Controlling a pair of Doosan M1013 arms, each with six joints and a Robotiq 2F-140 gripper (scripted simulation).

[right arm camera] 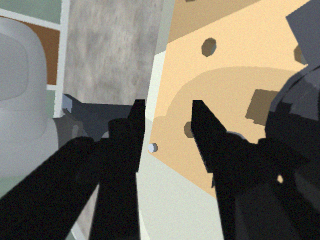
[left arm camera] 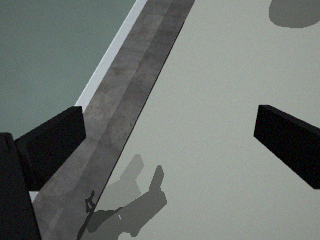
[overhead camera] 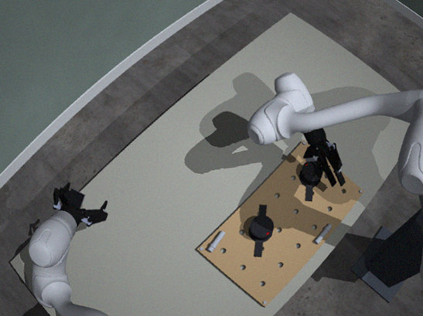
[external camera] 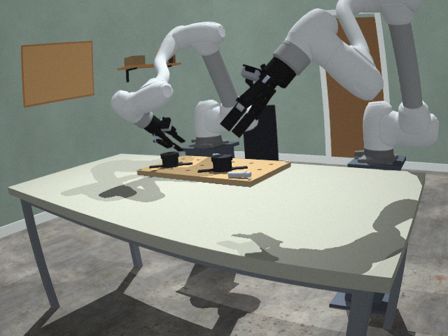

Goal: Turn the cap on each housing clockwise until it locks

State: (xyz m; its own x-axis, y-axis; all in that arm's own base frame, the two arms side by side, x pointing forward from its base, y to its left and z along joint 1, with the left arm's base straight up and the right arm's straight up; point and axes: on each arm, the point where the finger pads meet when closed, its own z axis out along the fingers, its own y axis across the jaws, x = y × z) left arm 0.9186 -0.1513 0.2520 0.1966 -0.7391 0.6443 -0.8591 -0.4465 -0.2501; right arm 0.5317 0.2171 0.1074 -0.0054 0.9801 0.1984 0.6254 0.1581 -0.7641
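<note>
Table (overhead camera: 143, 221) (external camera: 289, 217) (left arm camera: 225, 75) (right arm camera: 175, 200): carries the work. Left arm (overhead camera: 50, 245) (external camera: 351, 68) is out over the table's edge, well apart from the board; probably parked there to leave room. Right arm (overhead camera: 339, 113) (external camera: 217, 68) reaches over one end of the board, likely lining up on a cap.

Pegboard (overhead camera: 267, 273) (external camera: 274, 165) (right arm camera: 240, 35): flat on the table, both housings on it. Left gripper (overhead camera: 86, 195) (external camera: 232, 128) (left arm camera: 170, 121): spread wide, holding nothing. Right gripper (overhead camera: 337, 182) (external camera: 182, 145) (right arm camera: 169, 102): partly open, a gap between fingertips, nothing in it; tilted, beside the far cap, so it likely needs squaring and widening before it grips.

Near housing (overhead camera: 258, 248) (external camera: 221, 165) and far housing (overhead camera: 308, 194) (external camera: 169, 160): both upright, side tabs low along the board, presumably to resist twisting. Near cap (overhead camera: 259, 226) (external camera: 221, 157) and far cap (overhead camera: 310, 169) (external camera: 169, 154) (right arm camera: 305, 100): seated on top; can't tell if locked. Knocking a housing sideways is the risk.

Silver pegs (overhead camera: 215, 241) (external camera: 239, 174): lying near opposite board edges, likely not needed. Red mark (overhead camera: 267, 233): on the near cap, probably a turn indicator.
</note>
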